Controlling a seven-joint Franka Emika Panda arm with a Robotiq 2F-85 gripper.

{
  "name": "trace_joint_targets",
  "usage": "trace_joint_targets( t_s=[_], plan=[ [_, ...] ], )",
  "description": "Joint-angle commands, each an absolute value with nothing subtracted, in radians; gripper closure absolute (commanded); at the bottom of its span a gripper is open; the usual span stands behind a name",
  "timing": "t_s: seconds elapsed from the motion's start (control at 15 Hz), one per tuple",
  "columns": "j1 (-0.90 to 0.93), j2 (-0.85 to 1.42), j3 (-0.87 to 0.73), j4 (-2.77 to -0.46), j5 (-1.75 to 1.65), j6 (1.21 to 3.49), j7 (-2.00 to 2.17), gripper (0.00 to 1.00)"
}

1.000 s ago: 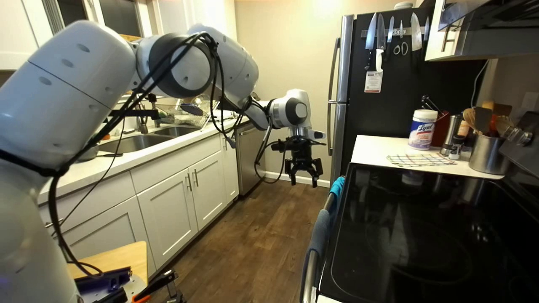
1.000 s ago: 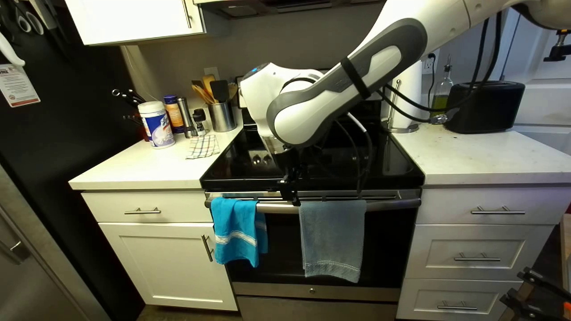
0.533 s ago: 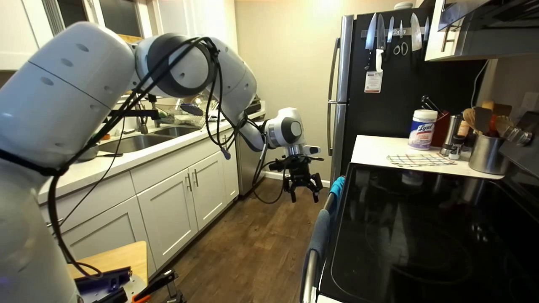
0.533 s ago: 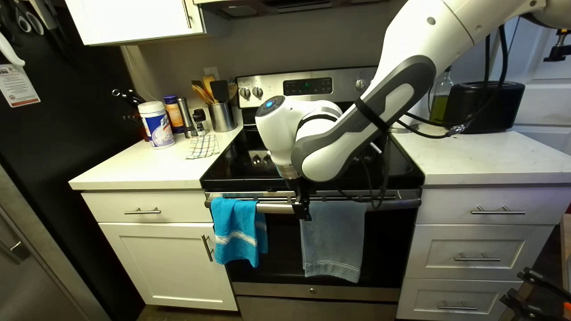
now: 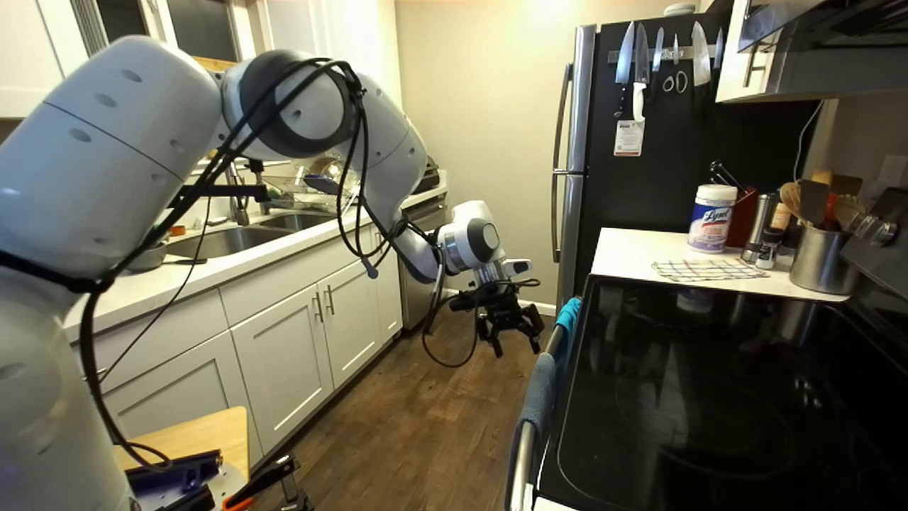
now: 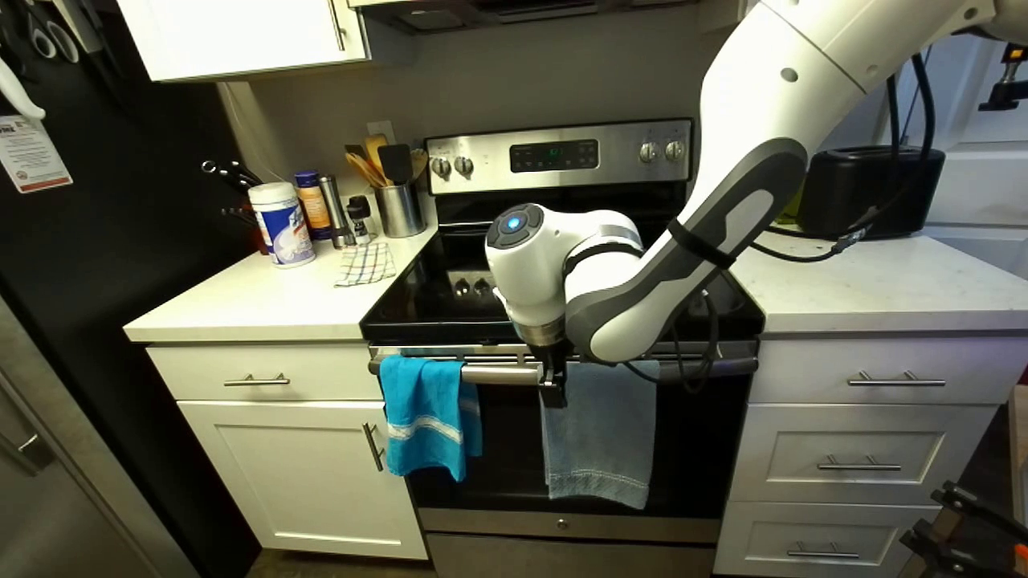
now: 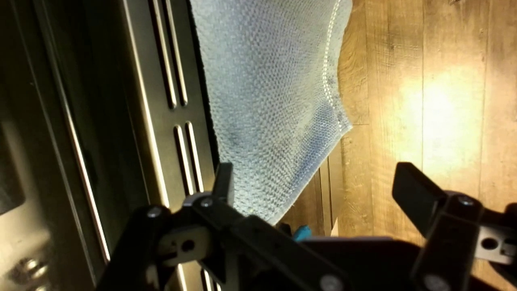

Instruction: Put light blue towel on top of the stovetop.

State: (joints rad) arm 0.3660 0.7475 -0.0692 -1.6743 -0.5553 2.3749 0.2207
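My black, two-fingered gripper (image 7: pixel 315 180) is spread wide, its fingers (image 7: pixel 224 182) well apart, and hangs tilted in front of the glossy, flat black glass stovetop (image 5: pixel 709 397). In the wrist view one finger overlaps the edge of the pale blue, limp woven towel (image 6: pixel 602 433); whether I touch it I cannot tell. That towel hangs in front of the stovetop and below its front edge, draped over the brushed-steel bar handle (image 6: pixel 502 375), its lower hem marked by a line of pale stitching. On the same handle, nearer one end of the stovetop, a bright turquoise cloth towel (image 6: pixel 426 393) with a white stripe hangs apart from the pale one. Brown wood-plank floor (image 5: pixel 425 440) lies out in front of the stovetop and lower. Just beside that same end of the stovetop, a white countertop (image 6: pixel 257 297) carries a white-and-blue cylindrical canister (image 6: pixel 281 229), a thin checked cloth (image 6: pixel 365 266) and a round steel crock of utensils (image 6: pixel 401 213), and farther out stands a tall black refrigerator (image 5: pixel 674 191). Beside the stovetop's opposite end, a second white countertop (image 6: pixel 883 281) holds a black boxy appliance (image 6: pixel 835 189).
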Motion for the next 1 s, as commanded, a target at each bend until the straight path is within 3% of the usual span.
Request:
trace_joint_targets(
  t_s=[0.0,0.93],
  plan=[
    [0.389,0.689,-0.11,-1.775,-0.624,2.457,0.287,0.0],
    [0.285,0.6,-0.091,-2.024,-0.626,2.87,0.12,0.0]
  ],
)
